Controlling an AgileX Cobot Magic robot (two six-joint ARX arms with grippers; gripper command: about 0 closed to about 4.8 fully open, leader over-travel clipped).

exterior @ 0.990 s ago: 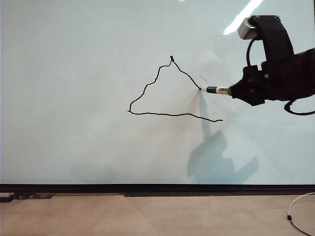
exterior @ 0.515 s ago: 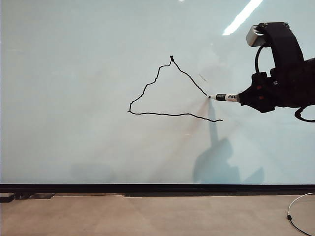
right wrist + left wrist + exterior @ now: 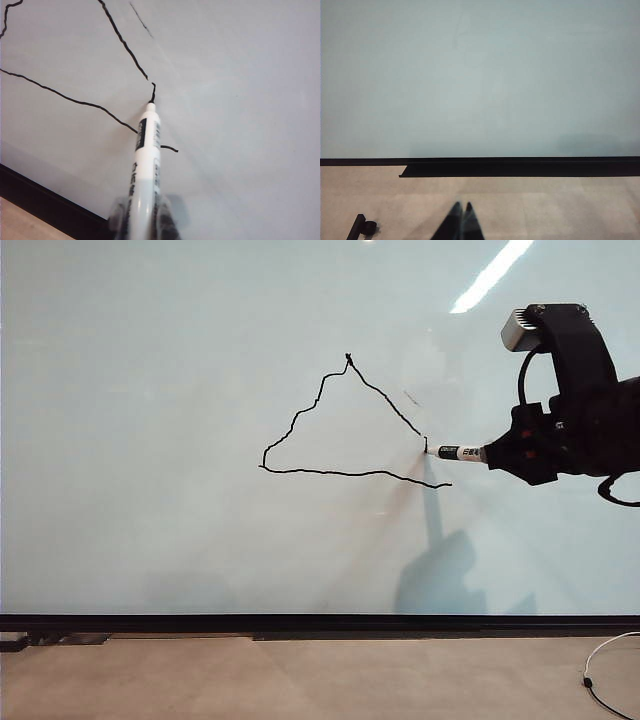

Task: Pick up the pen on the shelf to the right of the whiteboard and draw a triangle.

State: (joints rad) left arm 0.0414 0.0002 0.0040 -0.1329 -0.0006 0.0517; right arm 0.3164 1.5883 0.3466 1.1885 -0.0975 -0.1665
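On the whiteboard (image 3: 150,440), right of centre in the exterior view, the pen (image 3: 460,453) tip touches the end of the triangle's (image 3: 340,425) right side. Over the last second that side has lengthened: the stroke ran down from mid-slope and now ends in a short vertical tick just above the base line's right end. Right gripper (image 3: 492,454) is clenched on the pen barrel, its arm entering from the right edge. Judgement: outline nearly closed; only a small gap to the base line remains, so one short downward stroke should finish it.

Right wrist view confirms tip on board, gap below it.

Left gripper (image 3: 461,220) is parked low in front of the board's black lower strip, above the tabletop (image 3: 545,200), fingers together, holding nothing.

Containers: none in view.
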